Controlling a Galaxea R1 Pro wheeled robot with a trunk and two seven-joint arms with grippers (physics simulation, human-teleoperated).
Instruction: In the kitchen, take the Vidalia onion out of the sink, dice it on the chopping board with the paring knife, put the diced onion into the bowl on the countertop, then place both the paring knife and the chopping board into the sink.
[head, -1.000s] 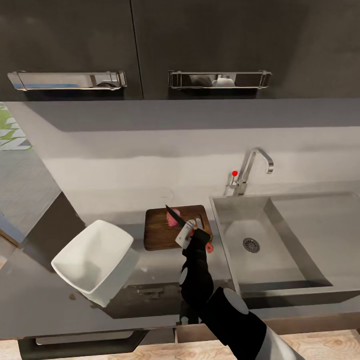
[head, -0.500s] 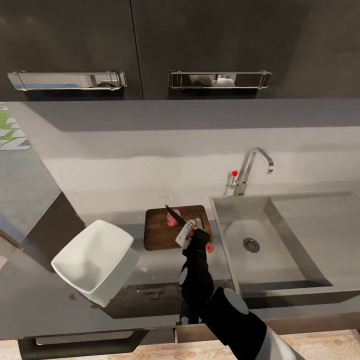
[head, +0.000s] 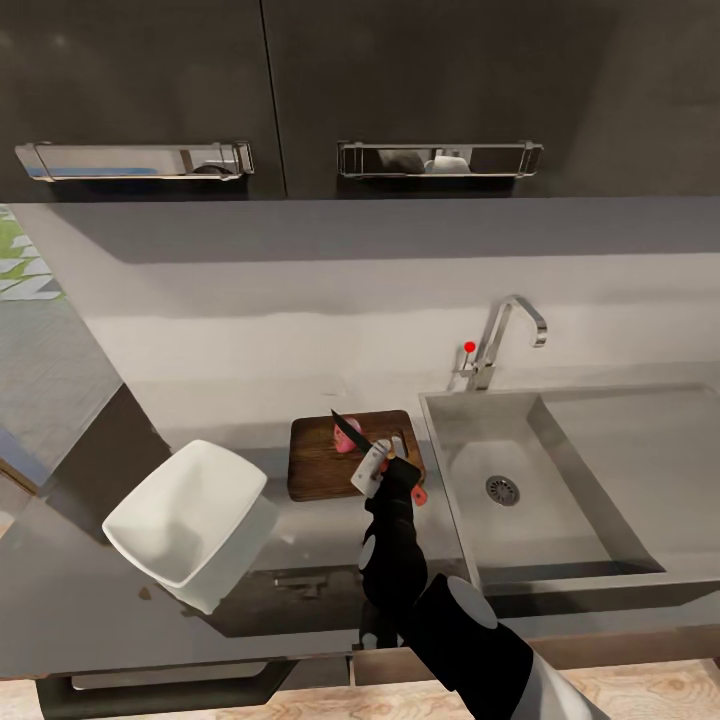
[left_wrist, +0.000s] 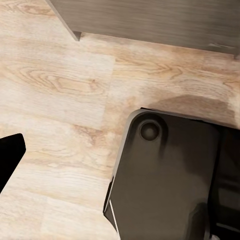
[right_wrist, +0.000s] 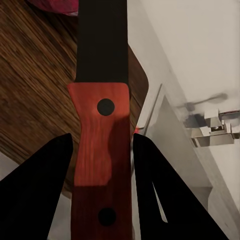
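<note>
The dark brown chopping board (head: 325, 460) lies on the grey countertop (head: 300, 540), just left of the steel sink (head: 560, 490). A pink onion piece (head: 347, 436) rests on the board's far part. My right gripper (head: 376, 468) is shut on the paring knife (head: 348, 426), whose dark blade points up and away over the onion. In the right wrist view the reddish handle (right_wrist: 100, 160) sits between the two dark fingers (right_wrist: 45, 190), the blade (right_wrist: 102, 40) reaching over the board (right_wrist: 35, 100) toward the pink onion (right_wrist: 55, 5). The white squarish bowl (head: 185, 525) stands left of the board.
A curved chrome tap (head: 505, 340) with a red knob (head: 469, 347) stands behind the sink. Dark wall cabinets (head: 300, 90) with steel handles hang above. The left wrist view looks down on a wooden floor (left_wrist: 55, 100) and the robot's dark base (left_wrist: 170, 175).
</note>
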